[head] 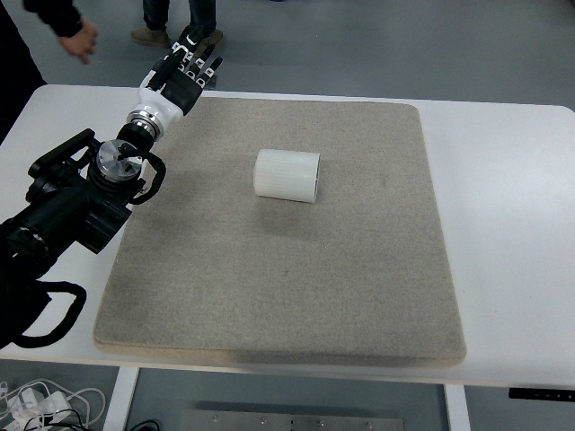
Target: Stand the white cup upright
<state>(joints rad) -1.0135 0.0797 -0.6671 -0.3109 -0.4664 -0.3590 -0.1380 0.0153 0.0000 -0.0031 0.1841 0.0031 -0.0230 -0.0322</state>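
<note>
Cup (287,175) on side, mid mat (269,296) (mat on table (503,224)); left hand (182,76) far-left corner.

**White tabletop with a grey felt mat**

A smooth white tabletop (503,180) fills most of the head view, its near edge running along the bottom of the picture and its far edge rounded at the corners. A large, roughly square beige-grey felt mat (287,287) lies flat on it, covering the middle and leaving bare white strips on the left, the right and at the far side. The mat's near edge sits close to the tabletop's near edge. A white cylindrical cup (287,175) lies on its side on the mat, slightly behind the mat's centre.
</note>
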